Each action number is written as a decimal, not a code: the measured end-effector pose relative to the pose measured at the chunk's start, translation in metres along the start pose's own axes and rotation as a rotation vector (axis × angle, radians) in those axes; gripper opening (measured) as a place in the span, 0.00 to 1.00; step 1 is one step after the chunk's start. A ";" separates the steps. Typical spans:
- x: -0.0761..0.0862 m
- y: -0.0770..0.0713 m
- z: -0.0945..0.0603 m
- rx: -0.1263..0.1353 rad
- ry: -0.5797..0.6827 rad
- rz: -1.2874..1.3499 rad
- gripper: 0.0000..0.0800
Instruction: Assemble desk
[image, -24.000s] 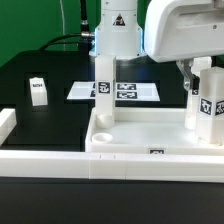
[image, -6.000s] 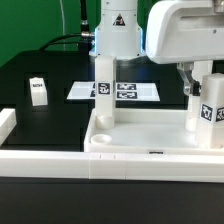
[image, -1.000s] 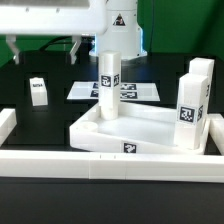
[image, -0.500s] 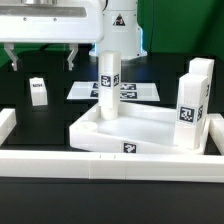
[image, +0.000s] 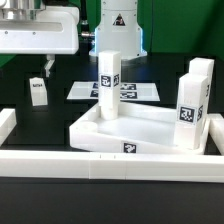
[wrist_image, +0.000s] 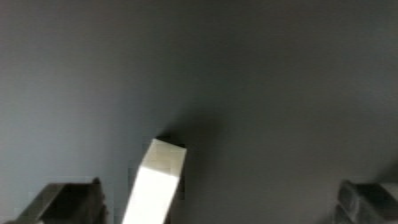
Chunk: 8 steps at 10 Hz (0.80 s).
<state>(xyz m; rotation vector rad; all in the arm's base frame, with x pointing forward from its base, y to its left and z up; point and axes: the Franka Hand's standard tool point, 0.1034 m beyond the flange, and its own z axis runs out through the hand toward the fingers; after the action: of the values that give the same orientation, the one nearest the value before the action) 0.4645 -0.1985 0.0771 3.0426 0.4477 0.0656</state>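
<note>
Over the loose leg (image: 38, 91) on the exterior view's left, I've got my gripper (image: 47, 64) spread wide, fingers empty; next I'd descend and grasp it.

Fingers (wrist_image: 71, 200) apart — empty, raised

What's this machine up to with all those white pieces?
A robot arm is building a small desk. The tabletop lies upside down with three legs standing in its corner sockets. The gripper, open and empty, hangs above a loose leg lying on the black table, probably the next piece to pick up.
</note>
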 end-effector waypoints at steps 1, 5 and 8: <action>0.000 0.000 0.000 0.000 -0.001 0.003 0.81; -0.003 -0.015 0.019 0.048 -0.156 0.074 0.81; -0.009 -0.015 0.025 0.078 -0.323 0.111 0.81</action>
<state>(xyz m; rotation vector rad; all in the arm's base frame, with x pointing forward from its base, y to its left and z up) 0.4527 -0.1879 0.0504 3.0664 0.2614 -0.4407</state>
